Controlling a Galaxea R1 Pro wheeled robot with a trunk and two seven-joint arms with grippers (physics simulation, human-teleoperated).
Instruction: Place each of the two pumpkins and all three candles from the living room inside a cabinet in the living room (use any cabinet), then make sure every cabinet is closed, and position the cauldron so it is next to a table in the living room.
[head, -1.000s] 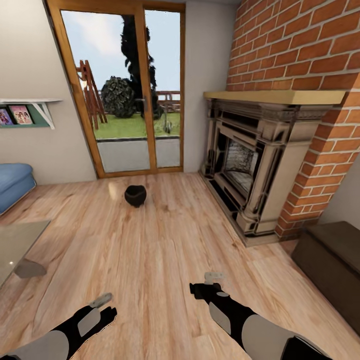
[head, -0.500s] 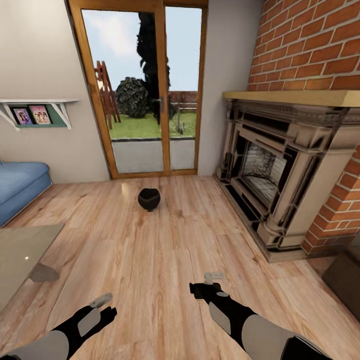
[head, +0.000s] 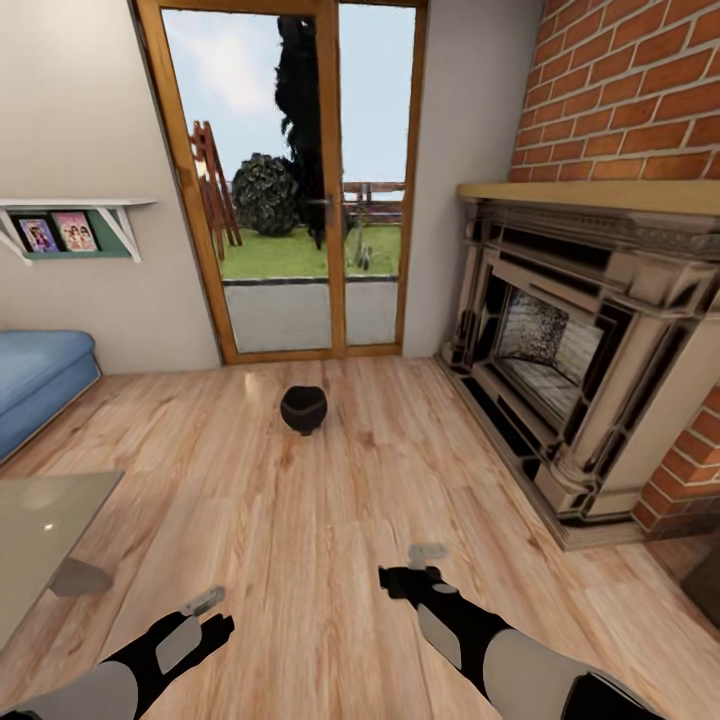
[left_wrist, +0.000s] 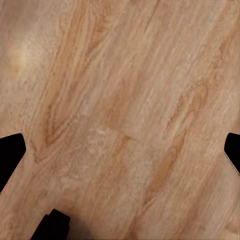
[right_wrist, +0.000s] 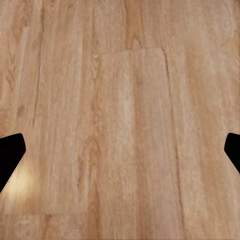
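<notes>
Head view shows the small round-bellied black cauldron (head: 303, 409) on the wooden plank floor (head: 330, 520) before the glass door (head: 290, 180), both grippers, left gripper (head: 205, 612) and right gripper (head: 420, 565), spread and empty, so fetching it likely calls for driving closer.

Under me the floor (head: 330, 520) is warm, lightly glossy wood planking. The cauldron (head: 303, 409) looks matt black. Rough red brick (head: 640, 90) rises above the fireplace's wooden mantel (head: 590, 194); the tabletop (head: 40, 530) gleams grey.
</notes>
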